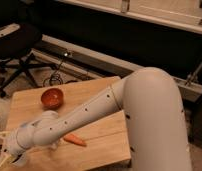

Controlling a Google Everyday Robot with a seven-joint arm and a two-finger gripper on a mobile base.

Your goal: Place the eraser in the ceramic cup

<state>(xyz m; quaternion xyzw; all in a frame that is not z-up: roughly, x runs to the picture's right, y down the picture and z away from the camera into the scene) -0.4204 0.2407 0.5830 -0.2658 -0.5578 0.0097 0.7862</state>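
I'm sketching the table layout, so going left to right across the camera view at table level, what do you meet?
The robot's gripper at the table's near-left corner → shallow red-orange bowl → small orange carrot → bare light wooden table → the arm's large white shoulder.

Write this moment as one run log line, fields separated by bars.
gripper: well above table's front-left corner | eraser: not visible | ceramic cup: not visible | carrot: on table, beside arm | red bowl: on table, behind arm

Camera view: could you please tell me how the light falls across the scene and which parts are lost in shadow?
Camera view: the wooden table, red bowl and carrot are warmly lit; the background behind the office chair sinks into darkness; the white arm is bright; the gripper at the lower left corner is partly cut off.
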